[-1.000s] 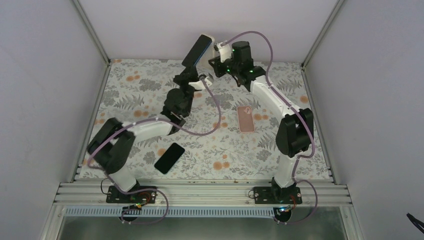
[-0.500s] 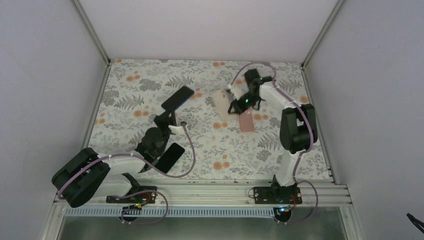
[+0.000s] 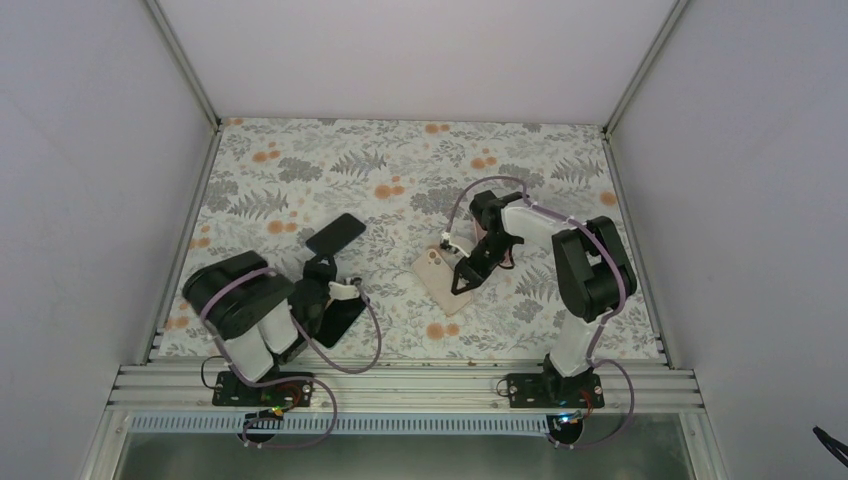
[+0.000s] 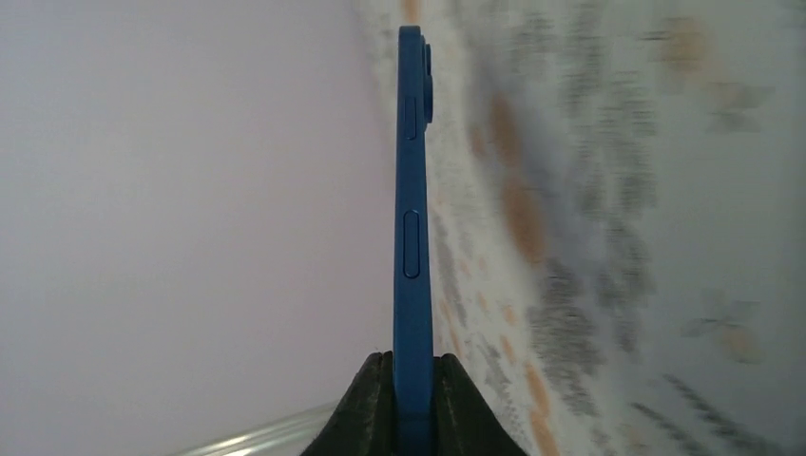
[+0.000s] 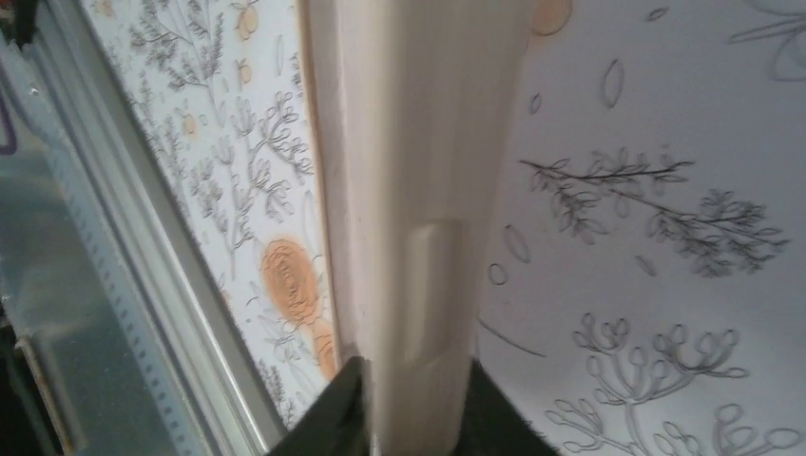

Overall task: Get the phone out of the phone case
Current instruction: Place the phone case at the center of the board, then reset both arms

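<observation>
- Top view: left gripper (image 3: 322, 256) is clamped on the blue phone (image 3: 336, 234), which is raised off the desk (image 3: 300, 170). Right gripper (image 3: 460, 282) pinches the cream phone case (image 3: 436, 278), apparently low over the desk.
- Left wrist: phone (image 4: 412, 237) is edge-on and held by one end only. Risk: it pivots in the grip and slips out.
- Right wrist: jaws are closed on the phone case (image 5: 428, 171) rim. Risk: the soft wall peels free.

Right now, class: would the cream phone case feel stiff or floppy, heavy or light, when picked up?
Probably light: the cream phone case is held by one end in the right tool. Likely bendy: its moulded button bump suggests soft plastic.
</observation>
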